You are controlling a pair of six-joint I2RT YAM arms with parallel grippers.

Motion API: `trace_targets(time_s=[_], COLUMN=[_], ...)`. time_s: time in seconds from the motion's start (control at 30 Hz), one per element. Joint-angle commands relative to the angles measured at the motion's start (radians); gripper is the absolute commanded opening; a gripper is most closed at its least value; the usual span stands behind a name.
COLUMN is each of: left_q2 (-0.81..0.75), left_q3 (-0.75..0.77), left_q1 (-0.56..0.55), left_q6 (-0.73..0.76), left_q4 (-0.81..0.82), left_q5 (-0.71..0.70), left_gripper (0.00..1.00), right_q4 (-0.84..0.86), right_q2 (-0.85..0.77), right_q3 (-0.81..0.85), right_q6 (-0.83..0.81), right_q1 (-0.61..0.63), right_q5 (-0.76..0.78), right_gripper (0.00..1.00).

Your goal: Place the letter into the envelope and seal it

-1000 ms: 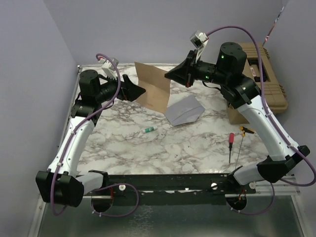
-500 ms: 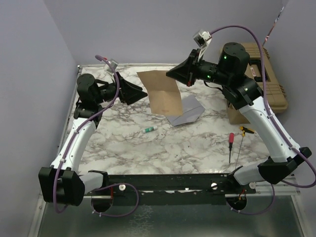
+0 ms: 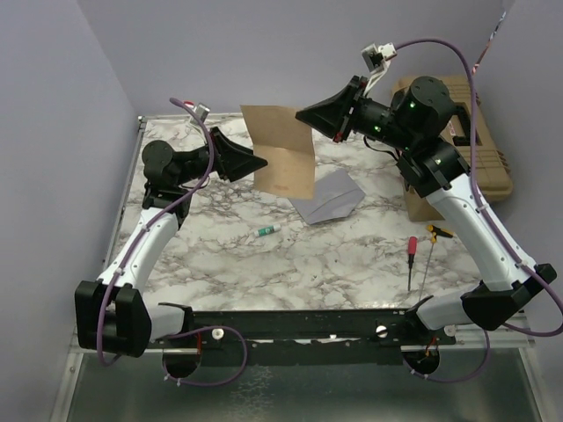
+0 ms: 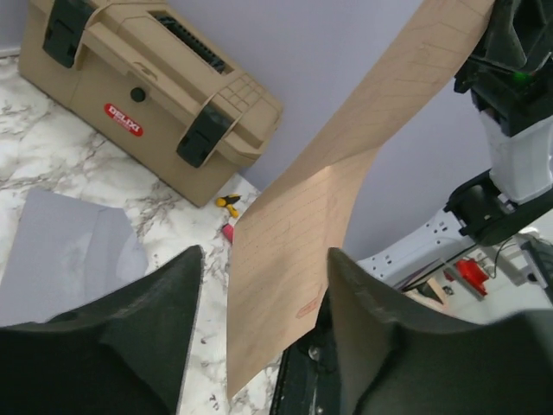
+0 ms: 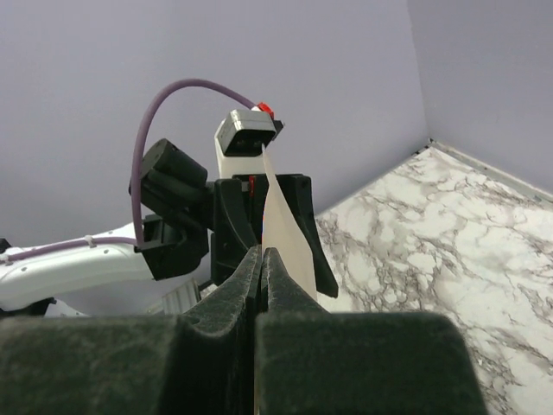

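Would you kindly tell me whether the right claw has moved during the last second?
Yes. The right claw, shut on the letter, has moved farther from the envelope, up the top view.

From the top camera I can't tell whether the left gripper (image 3: 260, 163) touches the letter (image 3: 281, 154): its tips meet the sheet's left edge, and the contact is hidden. The letter covers the envelope's (image 3: 332, 198) upper-left corner. The green-and-white item (image 3: 266, 231) at centre frame is too small for me to name.

On the left wrist view, the letter's top runs off the upper edge. The gripper's own bulk at lower left hides part of the envelope, and the red mark (image 4: 305, 309) on the sheet is unreadable.

On the right wrist view, the right gripper (image 5: 262, 258) hides the letter's lower end.
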Motion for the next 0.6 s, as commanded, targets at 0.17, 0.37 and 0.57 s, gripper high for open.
trace_targets(time_s=[0.17,0.37,0.57], left_q2=[0.011,0.034,0.078], left_q3=[-0.082,-0.066,-0.066], left_q1=[-0.001,0.0,0.018], left_q6=[-0.232,-0.272,-0.257], left_q4=[0.318,0.399,0.398], left_q5=[0.048,0.018,-0.049], left_gripper=[0.19,0.0,0.0], right_q4=[0.084,0.092,-0.068], right_q2=[0.001,0.003,-0.046], right_q3=[0.01,-0.002,-0.02], right_q6=[0.061,0.017,-0.261], right_q1=[-0.012,-0.019,-0.02], right_q5=[0.009,-0.023,-0.124], right_gripper=[0.0,0.0,0.41])
